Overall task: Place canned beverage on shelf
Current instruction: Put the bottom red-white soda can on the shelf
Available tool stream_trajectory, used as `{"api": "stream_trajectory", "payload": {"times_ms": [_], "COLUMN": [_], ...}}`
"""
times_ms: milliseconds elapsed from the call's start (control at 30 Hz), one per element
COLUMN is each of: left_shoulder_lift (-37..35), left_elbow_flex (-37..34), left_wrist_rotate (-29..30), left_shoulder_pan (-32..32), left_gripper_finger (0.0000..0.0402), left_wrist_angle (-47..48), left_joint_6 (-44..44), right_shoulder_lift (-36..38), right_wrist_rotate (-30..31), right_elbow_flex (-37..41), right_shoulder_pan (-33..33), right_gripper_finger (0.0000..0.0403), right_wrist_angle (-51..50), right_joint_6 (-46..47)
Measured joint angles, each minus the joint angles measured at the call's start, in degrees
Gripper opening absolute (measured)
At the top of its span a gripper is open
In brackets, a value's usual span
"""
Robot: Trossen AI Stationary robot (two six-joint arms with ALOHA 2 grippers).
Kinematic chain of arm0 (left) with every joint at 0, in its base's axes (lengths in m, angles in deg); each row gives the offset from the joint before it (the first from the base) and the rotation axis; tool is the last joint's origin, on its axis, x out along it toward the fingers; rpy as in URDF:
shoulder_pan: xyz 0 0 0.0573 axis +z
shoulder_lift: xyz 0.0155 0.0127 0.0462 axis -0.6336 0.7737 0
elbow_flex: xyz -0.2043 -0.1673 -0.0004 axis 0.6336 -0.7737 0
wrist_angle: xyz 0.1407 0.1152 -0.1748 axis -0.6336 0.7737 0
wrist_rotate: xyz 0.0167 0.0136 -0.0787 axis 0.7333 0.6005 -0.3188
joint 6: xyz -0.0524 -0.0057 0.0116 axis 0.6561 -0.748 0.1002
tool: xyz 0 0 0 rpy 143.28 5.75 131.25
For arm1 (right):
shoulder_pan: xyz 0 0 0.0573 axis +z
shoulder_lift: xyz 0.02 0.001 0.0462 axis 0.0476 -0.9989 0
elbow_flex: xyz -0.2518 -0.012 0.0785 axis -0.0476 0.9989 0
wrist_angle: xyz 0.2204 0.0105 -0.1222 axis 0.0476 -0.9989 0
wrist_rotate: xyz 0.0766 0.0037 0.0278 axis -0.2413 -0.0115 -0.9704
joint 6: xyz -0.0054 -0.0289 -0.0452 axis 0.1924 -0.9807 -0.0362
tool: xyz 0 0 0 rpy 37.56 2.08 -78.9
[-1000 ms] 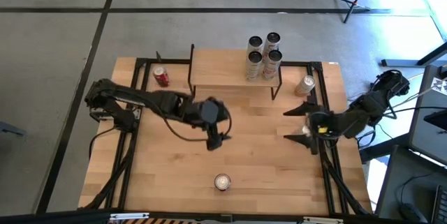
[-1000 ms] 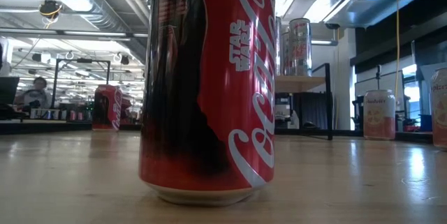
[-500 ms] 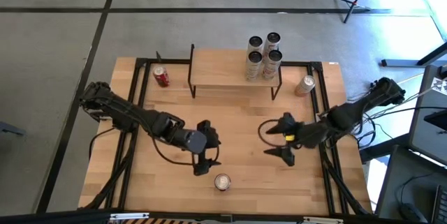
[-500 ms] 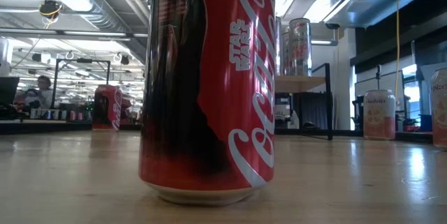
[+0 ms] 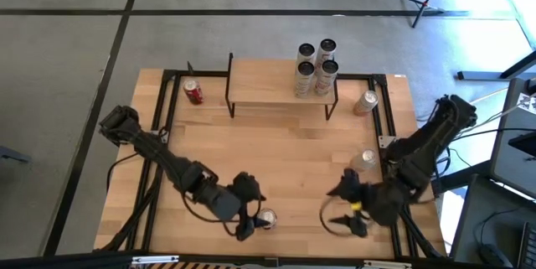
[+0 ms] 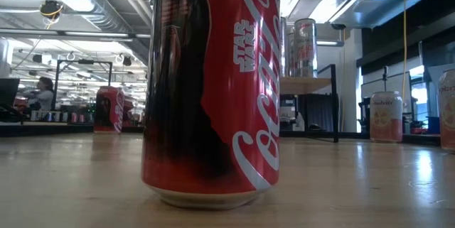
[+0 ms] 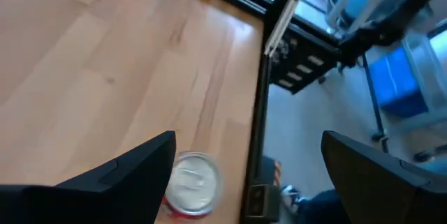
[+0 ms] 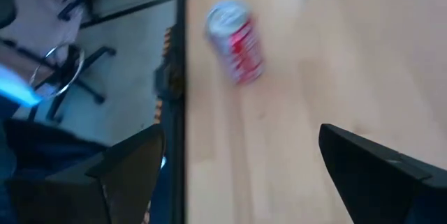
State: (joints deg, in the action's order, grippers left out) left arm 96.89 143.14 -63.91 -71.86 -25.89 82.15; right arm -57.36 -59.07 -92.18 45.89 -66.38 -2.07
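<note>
A: What are the tools doing?

B: The left tool (image 5: 249, 221) is hanging well above the tabletop, toward its front edge, fingers apart, near the red can (image 5: 266, 219). The right tool (image 5: 345, 210) is hanging near that can's other side, fingers apart too, gripping nothing.

A: And the shelf (image 5: 268, 82)?

B: It is standing at the far edge, carrying four cans (image 5: 316, 67) at one end.

Four upright silver cans (image 5: 316, 68) crowding the small light-wood shelf's (image 5: 268, 80) right end, its left and middle bare, bare light-wood tabletop (image 5: 285, 156) in front
</note>
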Motion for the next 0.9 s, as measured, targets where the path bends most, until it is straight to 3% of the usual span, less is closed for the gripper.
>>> {"api": "stream_trajectory", "payload": {"times_ms": [200,533,633,900], "left_shoulder_lift": [5.08,18.57,19.47,19.94], "left_elbow_flex": [11.0,32.04,32.87,31.1], "left_wrist_rotate": [6.01,5.36,4.6,2.88], "left_shoulder_pan": [-2.09,-2.03,-1.36,0.04], "left_gripper_finger": [0.0346,0.0346,0.0346,0.0346], "left_wrist_angle": [7.28,35.73,40.71,40.48], "left_joint_6": [4.97,16.18,20.88,28.08], "right_shoulder_lift": [-1.67,-2.53,-2.55,-2.53], "right_wrist_rotate": [2.62,2.74,2.55,2.75], "right_elbow_flex": [0.0,0.04,0.09,0.09], "right_shoulder_pan": [7.21,10.82,11.55,11.78], "right_gripper_finger": [0.0365,0.0365,0.0365,0.0365], "right_wrist_angle": [-0.42,-3.9,-4.86,-5.04], "right_joint_6": [2.88,7.39,7.46,7.45]}}
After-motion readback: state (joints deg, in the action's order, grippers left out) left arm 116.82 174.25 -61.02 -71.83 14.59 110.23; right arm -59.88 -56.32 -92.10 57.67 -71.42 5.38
